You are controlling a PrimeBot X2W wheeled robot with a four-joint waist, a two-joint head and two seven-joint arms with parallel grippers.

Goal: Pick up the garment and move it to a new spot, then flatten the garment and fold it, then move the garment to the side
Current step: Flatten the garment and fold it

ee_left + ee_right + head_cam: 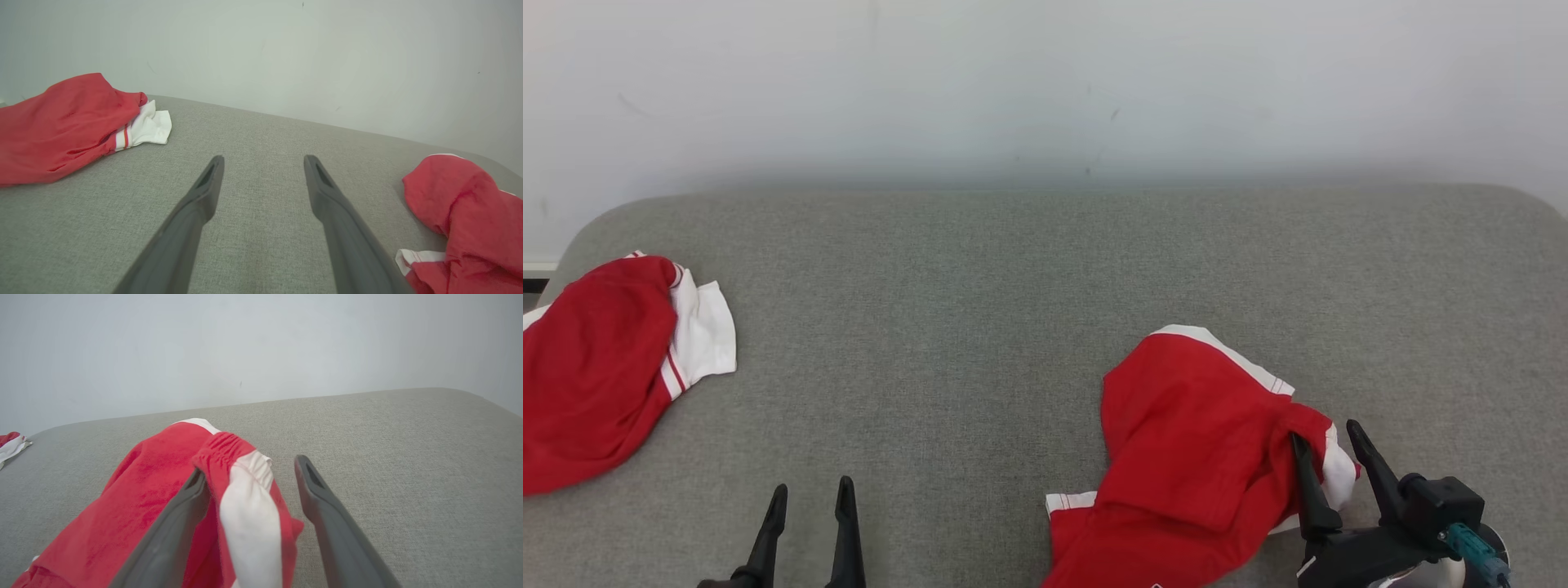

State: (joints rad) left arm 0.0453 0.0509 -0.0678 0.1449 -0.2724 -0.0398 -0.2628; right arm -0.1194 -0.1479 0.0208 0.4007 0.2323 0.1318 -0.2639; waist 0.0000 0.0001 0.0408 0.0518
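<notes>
Garment (1184, 457) lies crumpled on grey table (980, 327), waistband between released right claw (1327, 441); left claw (809, 494) spread.

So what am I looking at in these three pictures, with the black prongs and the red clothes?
It is a two-armed robot, filmed by its own cameras. One camera sits on its head and looks down on a grey fabric-covered table. The other two sit on its wrists and look along each pair of long dark prongs, which are its grippers. The left gripper is open over bare fabric. The right gripper is open too, with a fold of the crumpled red and white garment lying loose between its fingers, so nothing is held. A second red and white garment lies at the table's left end.
</notes>
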